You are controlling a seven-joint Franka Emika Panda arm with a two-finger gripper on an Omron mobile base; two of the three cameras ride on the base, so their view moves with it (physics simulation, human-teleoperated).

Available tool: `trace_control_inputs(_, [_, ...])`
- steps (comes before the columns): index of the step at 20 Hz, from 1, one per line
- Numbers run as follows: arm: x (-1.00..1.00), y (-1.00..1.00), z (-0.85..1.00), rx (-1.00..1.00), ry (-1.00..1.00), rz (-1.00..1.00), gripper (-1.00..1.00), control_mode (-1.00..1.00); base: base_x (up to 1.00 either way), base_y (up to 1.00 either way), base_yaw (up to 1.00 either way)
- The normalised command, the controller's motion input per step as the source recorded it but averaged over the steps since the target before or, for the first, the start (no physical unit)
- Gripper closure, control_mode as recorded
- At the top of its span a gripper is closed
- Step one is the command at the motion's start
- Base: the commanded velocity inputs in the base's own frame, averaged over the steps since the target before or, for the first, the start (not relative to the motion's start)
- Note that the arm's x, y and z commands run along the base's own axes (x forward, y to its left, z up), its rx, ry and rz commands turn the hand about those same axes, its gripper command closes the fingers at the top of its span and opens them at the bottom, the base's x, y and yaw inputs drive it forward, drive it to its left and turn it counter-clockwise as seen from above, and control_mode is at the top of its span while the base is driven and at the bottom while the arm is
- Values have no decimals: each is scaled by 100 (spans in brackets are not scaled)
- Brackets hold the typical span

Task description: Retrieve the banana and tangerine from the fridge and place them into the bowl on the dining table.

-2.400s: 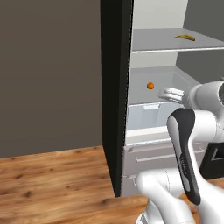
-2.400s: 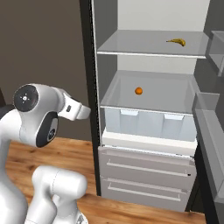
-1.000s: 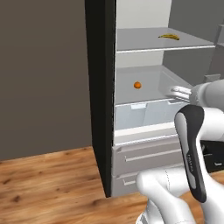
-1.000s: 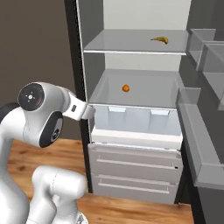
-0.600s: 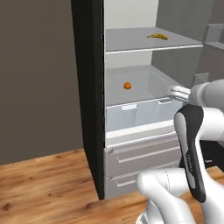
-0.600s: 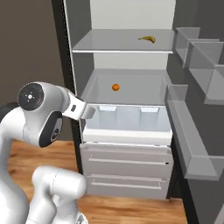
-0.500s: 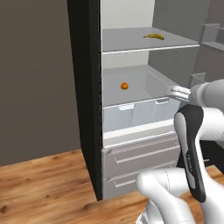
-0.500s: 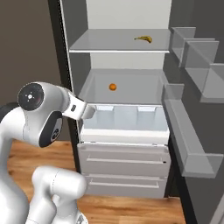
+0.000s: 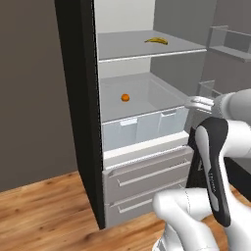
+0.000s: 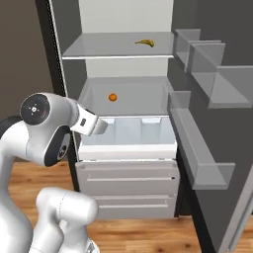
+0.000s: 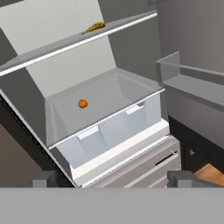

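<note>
The fridge (image 9: 73, 98) stands open in front of me. The yellow banana (image 9: 157, 41) (image 10: 144, 43) (image 11: 94, 27) lies on the upper shelf. One level down, the small orange tangerine (image 9: 125, 97) (image 10: 112, 97) (image 11: 82, 103) sits on the pale shelf above the clear drawers. My gripper (image 9: 196, 103) (image 10: 99, 127) (image 11: 113, 179) hangs in front of the fridge, outside it and well short of both fruits. It is open, with nothing between its fingers. The bowl and the dining table are out of view.
The fridge door (image 10: 207, 74) stands open at the right, its bins jutting toward me. Two grey drawers (image 10: 127, 178) close off the fridge bottom. A dark wall (image 9: 29, 98) flanks the fridge on the left, above the wooden floor (image 9: 44, 215).
Both base views have shifted with the driving base: the fridge now sits further left in each picture and the door bins show more fully. The arm holds its pose and the gripper stays open.
</note>
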Motion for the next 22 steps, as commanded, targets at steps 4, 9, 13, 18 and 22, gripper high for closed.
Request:
trace_control_inputs(4, [0, 0, 0, 0, 0, 0, -100, 100, 9, -7, -11])
trace_control_inputs(9, [0, 0, 0, 0, 0, 0, -100, 100, 51, -6, -3])
trace_control_inputs(13, [0, 0, 0, 0, 0, 0, -100, 100, 83, -12, 0])
trace_control_inputs(18, [0, 0, 0, 0, 0, 0, -100, 100, 63, -28, -2])
trace_control_inputs(22, [0, 0, 0, 0, 0, 0, -100, 100, 27, -47, -5])
